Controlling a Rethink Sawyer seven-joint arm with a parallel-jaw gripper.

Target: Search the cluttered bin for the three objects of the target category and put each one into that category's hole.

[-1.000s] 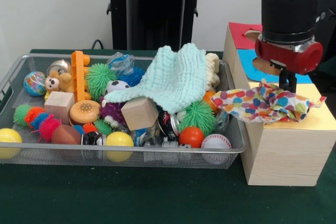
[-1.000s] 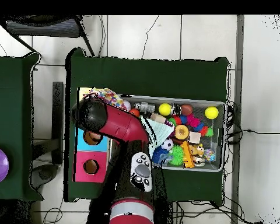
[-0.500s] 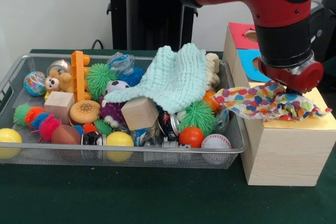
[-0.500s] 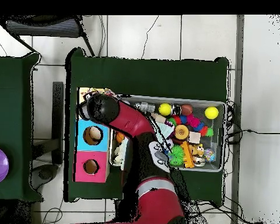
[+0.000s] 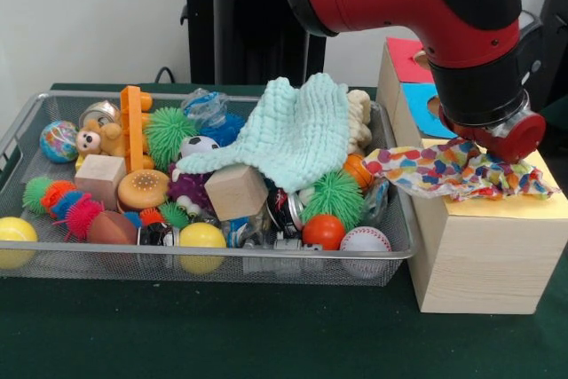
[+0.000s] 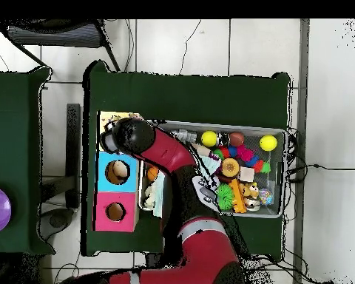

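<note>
At the left of the front view, on the green worktop (image 5: 266, 335), sat the wire mesh bin (image 5: 213, 259), packed: yellow balls, spiky balls, wooden cubes, an orange plastic piece, a small bear. Mid-bin, the mint green waffle cloth (image 5: 297, 135) draped over the pile. No second dotted cloth showed anywhere in the bin; any others were likely buried, maybe under that green cloth, can't confirm.

Further right, the polka-dot cloth (image 5: 457, 170) lay spread on the yellow top (image 5: 532, 206) of the wooden box (image 5: 484, 259), one corner hanging past the box edge toward the bin. The arm's wrist (image 5: 493, 126) sat right on top of the cloth. The gripper was buried behind the wrist and the fabric, so whether the fingers were apart or together on the cloth, cannot tell.

Step in hand, as a judgement: delivering one dotted cloth into the yellow hole. The cloth looked unposted, mostly flat on the surface. Next move probably calls for stuffing the fabric down through the opening, gathering the loose corners so nothing stays draped outside.

Hidden: the yellow hole itself, covered by cloth and arm in both views. The blue hole (image 6: 117, 171) and red hole (image 6: 115, 212) showed clearly from overhead. There the arm (image 6: 162, 151) blocked the yellow section and part of the bin.
</note>
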